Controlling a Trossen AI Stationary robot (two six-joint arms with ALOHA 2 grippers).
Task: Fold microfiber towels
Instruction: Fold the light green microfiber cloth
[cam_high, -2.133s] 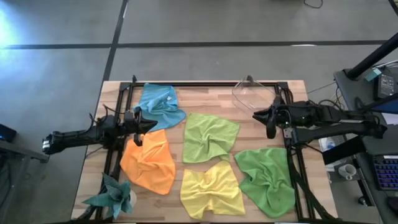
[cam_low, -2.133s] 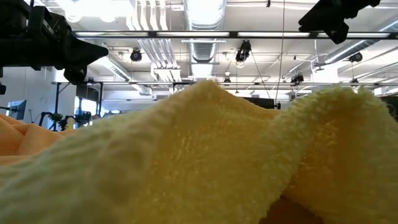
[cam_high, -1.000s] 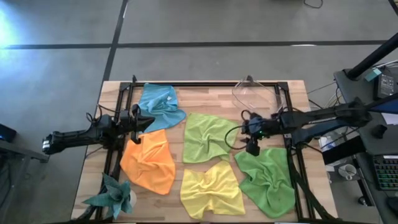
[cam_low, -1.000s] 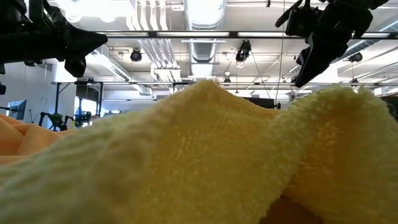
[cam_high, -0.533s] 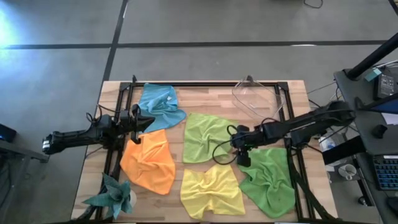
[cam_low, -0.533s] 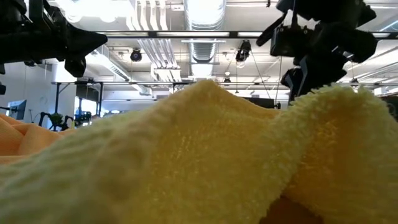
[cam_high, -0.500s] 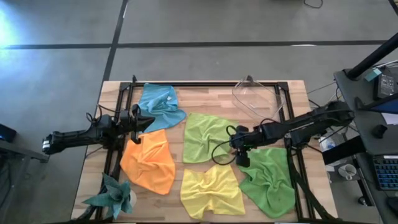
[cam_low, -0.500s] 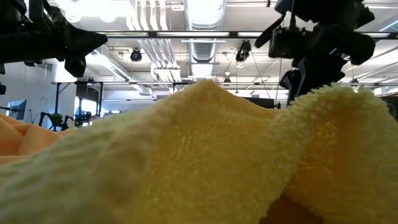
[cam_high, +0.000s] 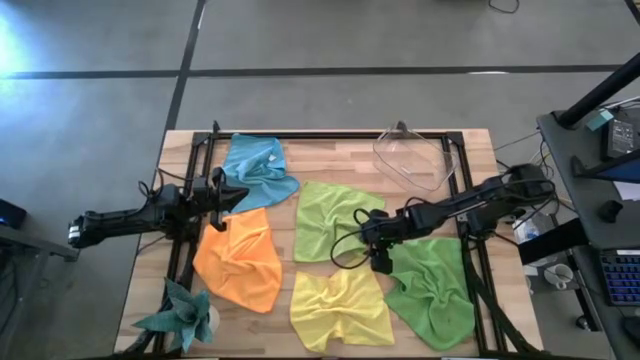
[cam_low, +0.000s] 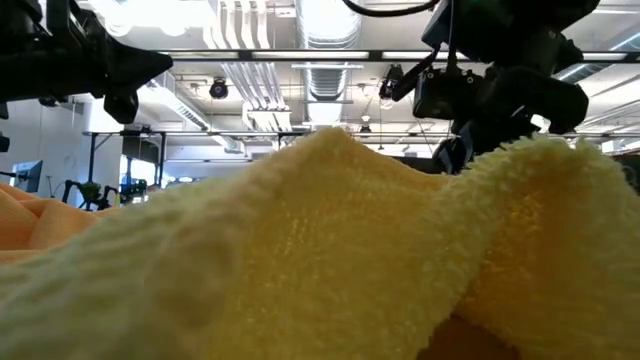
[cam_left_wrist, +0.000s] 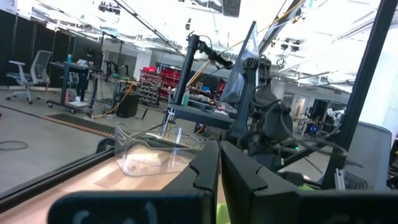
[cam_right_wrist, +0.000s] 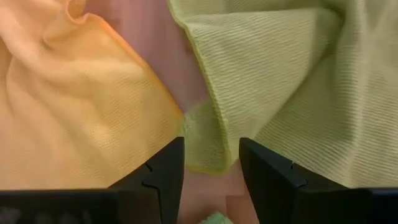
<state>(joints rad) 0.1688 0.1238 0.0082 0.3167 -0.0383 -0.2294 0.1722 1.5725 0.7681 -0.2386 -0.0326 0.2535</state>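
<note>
Five towels lie unfolded in the high view; the right gripper (cam_high: 381, 262) hovers at the lime green towel's (cam_high: 335, 220) corner, the yellow towel (cam_high: 340, 306) just beyond, while the left gripper (cam_high: 222, 200) waits pressed together. Right wrist view: fingers (cam_right_wrist: 165, 169) spread over that corner, so a pinch likely comes next.

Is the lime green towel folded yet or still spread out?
Spread, not folded: the lime green towel lies rumpled in one layer, with the open right end effector above its corner.
</note>
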